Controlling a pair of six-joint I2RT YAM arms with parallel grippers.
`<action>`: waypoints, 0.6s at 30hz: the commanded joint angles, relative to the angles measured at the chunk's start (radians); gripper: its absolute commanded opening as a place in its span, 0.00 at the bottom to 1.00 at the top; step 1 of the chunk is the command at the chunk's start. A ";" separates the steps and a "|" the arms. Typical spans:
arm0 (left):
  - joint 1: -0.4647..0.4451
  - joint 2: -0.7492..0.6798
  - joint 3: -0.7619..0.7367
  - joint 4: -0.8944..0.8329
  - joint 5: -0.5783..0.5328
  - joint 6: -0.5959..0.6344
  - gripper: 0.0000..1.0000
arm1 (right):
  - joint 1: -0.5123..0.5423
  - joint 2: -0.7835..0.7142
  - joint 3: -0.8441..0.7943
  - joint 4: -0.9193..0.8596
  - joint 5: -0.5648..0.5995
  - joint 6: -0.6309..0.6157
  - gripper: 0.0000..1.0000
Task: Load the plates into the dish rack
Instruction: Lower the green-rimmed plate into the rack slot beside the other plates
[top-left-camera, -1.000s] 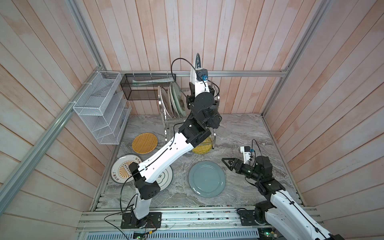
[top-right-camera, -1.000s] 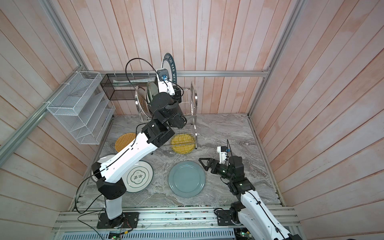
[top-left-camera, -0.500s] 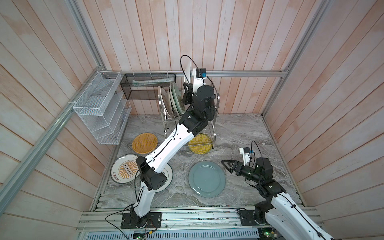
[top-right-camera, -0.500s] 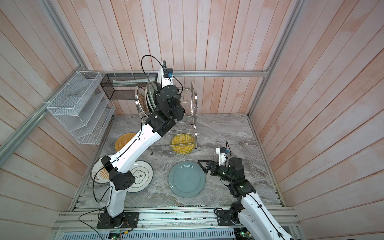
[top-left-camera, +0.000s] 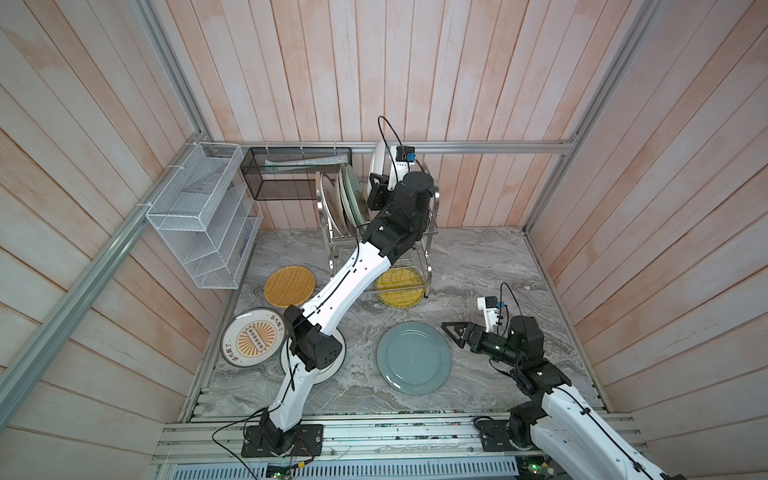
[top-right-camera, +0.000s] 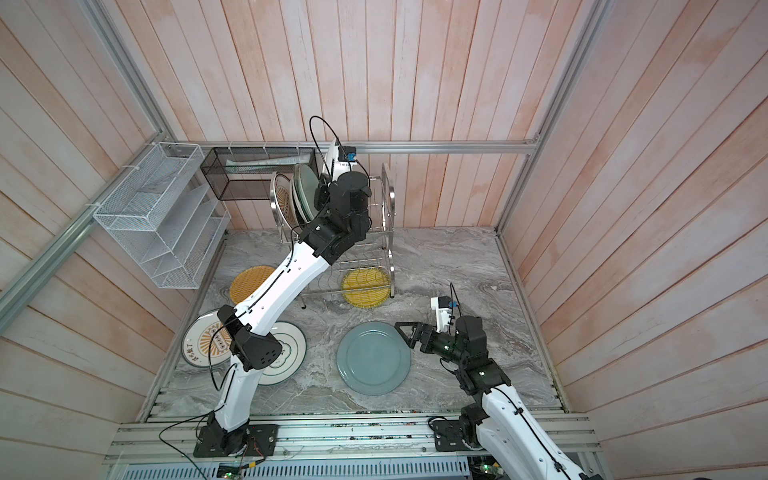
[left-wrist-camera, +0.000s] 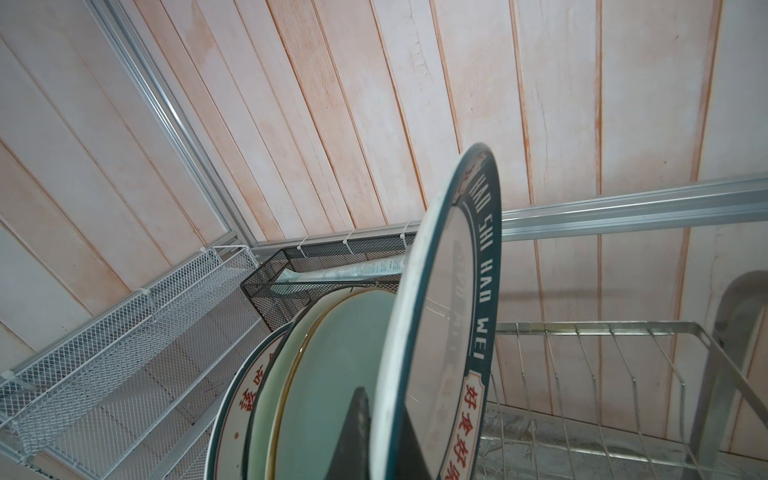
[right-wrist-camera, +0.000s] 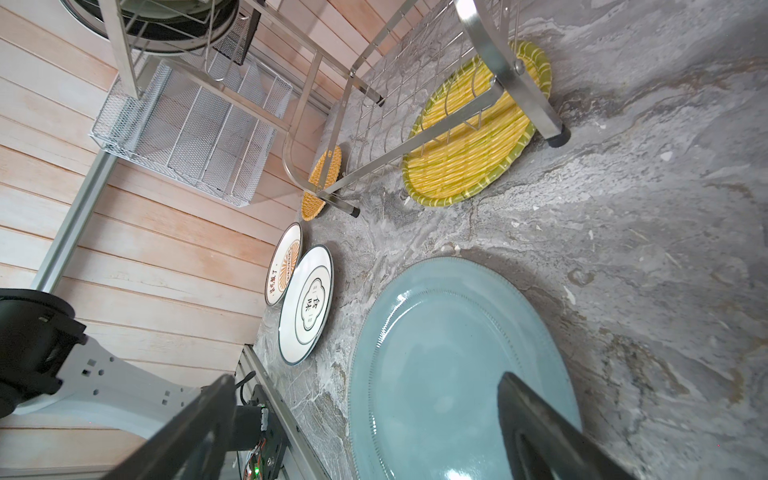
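L: left gripper (left-wrist-camera: 384, 453) is clamping teal-rim plate (left-wrist-camera: 449, 332) by its edge, holding it upright over dish rack (right-wrist-camera: 513, 70) top tier, just beside celadon plate (left-wrist-camera: 332, 374) | R: right gripper (top-left-camera: 454, 336) is hovering wide open, empty, just beside grey-blue plate (top-left-camera: 413, 358), which is lying flat

Five plates lie flat on the worktop (top-left-camera: 478, 266): one orange woven plate (top-left-camera: 289, 286), one yellow woven plate (top-left-camera: 400, 291), one orange-sunburst plate (top-left-camera: 253, 343), one quatrefoil plate (right-wrist-camera: 307, 307) and one grey-blue plate (top-left-camera: 413, 357). At least three standing plates (top-left-camera: 347, 195) sit in the one steel dish rack (right-wrist-camera: 498, 62), with one teal-rimmed plate (left-wrist-camera: 449, 311) on edge just beside them. There is one white mesh organiser (top-left-camera: 199, 216) and one black mesh basket (top-left-camera: 291, 174).
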 joint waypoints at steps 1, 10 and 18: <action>0.019 0.006 0.034 -0.075 0.029 -0.113 0.00 | 0.006 0.008 -0.003 0.018 -0.013 -0.002 0.98; 0.035 0.014 0.034 -0.156 0.025 -0.216 0.00 | 0.005 0.018 -0.007 0.019 -0.008 0.001 0.98; 0.028 0.020 0.041 -0.233 0.049 -0.320 0.00 | 0.008 0.028 -0.007 0.024 -0.004 0.006 0.98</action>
